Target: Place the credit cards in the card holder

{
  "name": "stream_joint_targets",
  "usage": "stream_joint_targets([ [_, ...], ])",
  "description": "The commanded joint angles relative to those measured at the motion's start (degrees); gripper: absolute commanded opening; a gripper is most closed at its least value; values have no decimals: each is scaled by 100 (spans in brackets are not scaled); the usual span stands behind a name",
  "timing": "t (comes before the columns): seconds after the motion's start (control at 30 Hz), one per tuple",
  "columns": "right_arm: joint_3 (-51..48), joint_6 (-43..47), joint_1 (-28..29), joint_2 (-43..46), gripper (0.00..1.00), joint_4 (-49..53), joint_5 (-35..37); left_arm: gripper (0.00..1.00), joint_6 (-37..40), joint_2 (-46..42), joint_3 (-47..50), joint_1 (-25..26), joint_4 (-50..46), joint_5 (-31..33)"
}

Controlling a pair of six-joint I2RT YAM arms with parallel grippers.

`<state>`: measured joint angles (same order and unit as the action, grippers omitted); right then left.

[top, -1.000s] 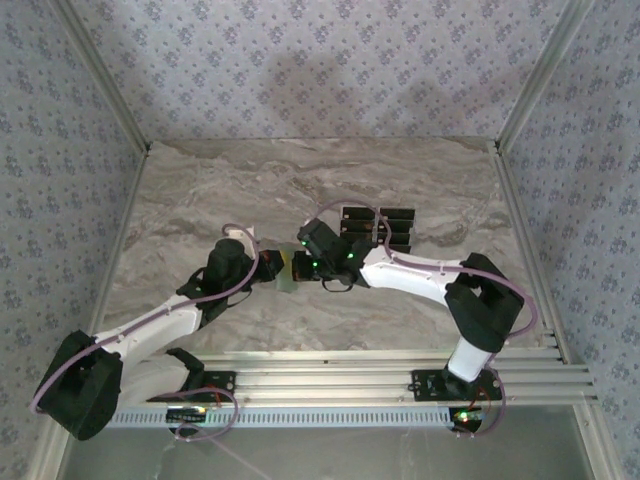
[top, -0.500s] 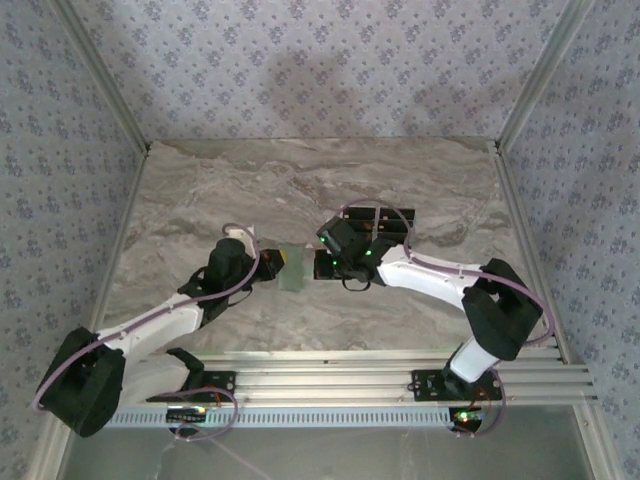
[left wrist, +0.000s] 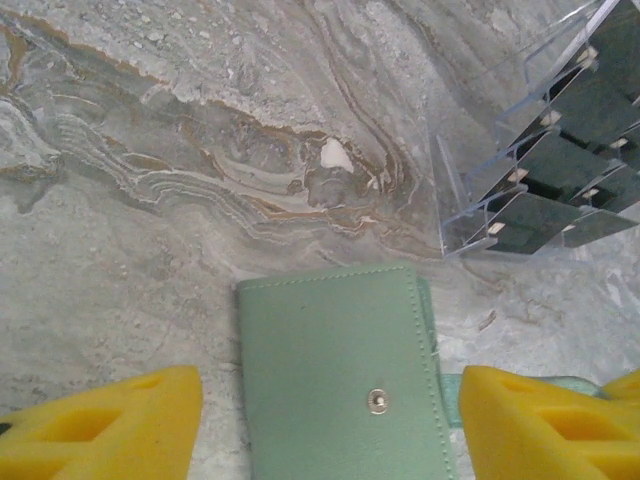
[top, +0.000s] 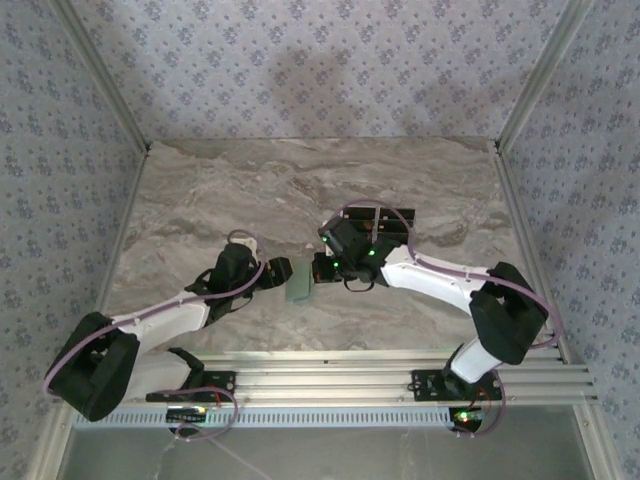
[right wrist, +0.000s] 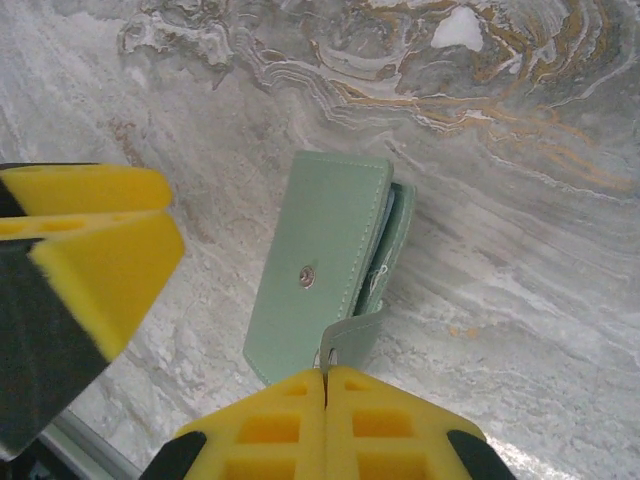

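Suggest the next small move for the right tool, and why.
Probably peel the tab up and back: the right tool is shut on it, the card holder hangs folded above the table, and the left tool stands open astride it.

The card holder (top: 298, 287) hangs tilted above the table (top: 200, 190), about midway between the left and right edges and nearer the near edge than the far one. The left jaws stand apart on either side of its left end without touching it, while the right jaws, on its right, are closed on the tab (right wrist: 350, 335) that sticks out from the side facing the right edge. Behind it and to the right, toward the far edge and apart from it, stands a rack (left wrist: 470, 205) with the credit cards (left wrist: 560, 160) set in its slots.
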<state>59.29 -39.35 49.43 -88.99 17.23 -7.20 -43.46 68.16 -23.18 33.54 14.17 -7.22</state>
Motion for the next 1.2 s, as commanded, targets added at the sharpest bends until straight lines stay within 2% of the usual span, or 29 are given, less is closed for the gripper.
stream_joint_targets([
  [0.0,278,113,73,231,0,197,-129,73,164,-188,-77,21,-158,-51],
  [0.43,516,104,143,230,0,257,-124,77,309,-3,-351,30,-190,-247],
  [0.63,389,103,112,224,0,289,-42,75,263,112,-306,30,-303,-16],
  [0.77,108,82,44,254,0,241,17,67,142,139,-349,30,-992,508],
  [1.17,-944,-160,-197,273,0,-316,137,39,-99,687,-554,34,-2143,1113],
])
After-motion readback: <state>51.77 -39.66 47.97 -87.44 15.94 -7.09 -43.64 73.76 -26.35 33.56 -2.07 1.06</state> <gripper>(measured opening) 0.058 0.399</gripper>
